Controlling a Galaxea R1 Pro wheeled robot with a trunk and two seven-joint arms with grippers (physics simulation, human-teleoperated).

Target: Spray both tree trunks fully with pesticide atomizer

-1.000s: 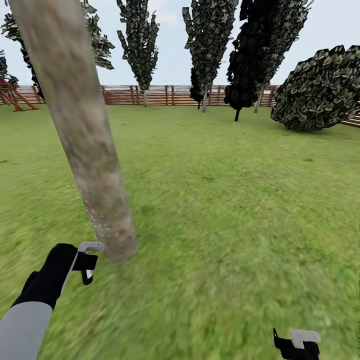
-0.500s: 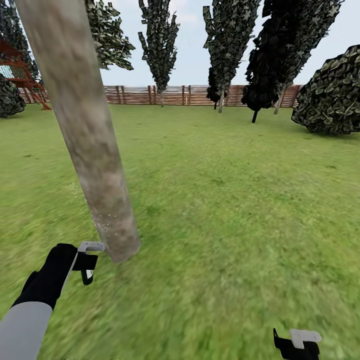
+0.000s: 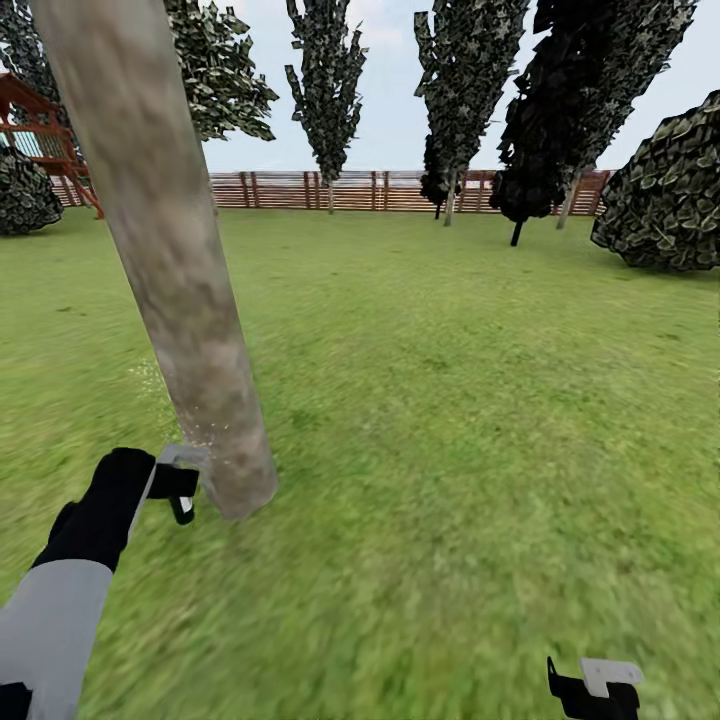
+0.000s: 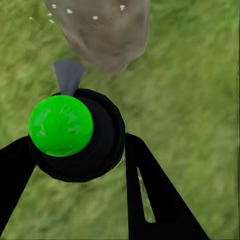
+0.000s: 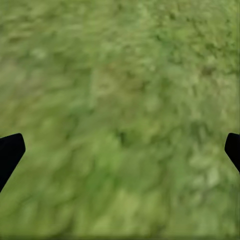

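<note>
One thick mottled grey-beige tree trunk [image 3: 170, 250] leans across the left of the head view, its base [image 3: 238, 490] on the grass. My left gripper [image 3: 180, 488] is shut on the pesticide atomizer [image 3: 178, 470], held just beside that base. In the left wrist view the dark bottle [image 4: 102, 145] with its bright green spot [image 4: 61, 125] sits between my black fingers [image 4: 155, 200], its grey nozzle [image 4: 68, 75] pointing at the trunk's foot [image 4: 100, 30]. White specks dot the lower trunk [image 3: 205, 440]. My right gripper [image 3: 595, 690] hangs low over the grass, open and empty.
Green lawn [image 3: 450, 400] stretches to a brown slat fence [image 3: 300, 190]. Several tall dark-leaved trees [image 3: 325, 70] stand along it, with a round bush [image 3: 665, 190] at the right. A red wooden play frame [image 3: 40, 130] stands at the far left.
My left arm has lifted the atomizer a little higher beside the trunk's base. The camera has turned slightly left, bringing the play frame further into view. The right gripper has not moved.
</note>
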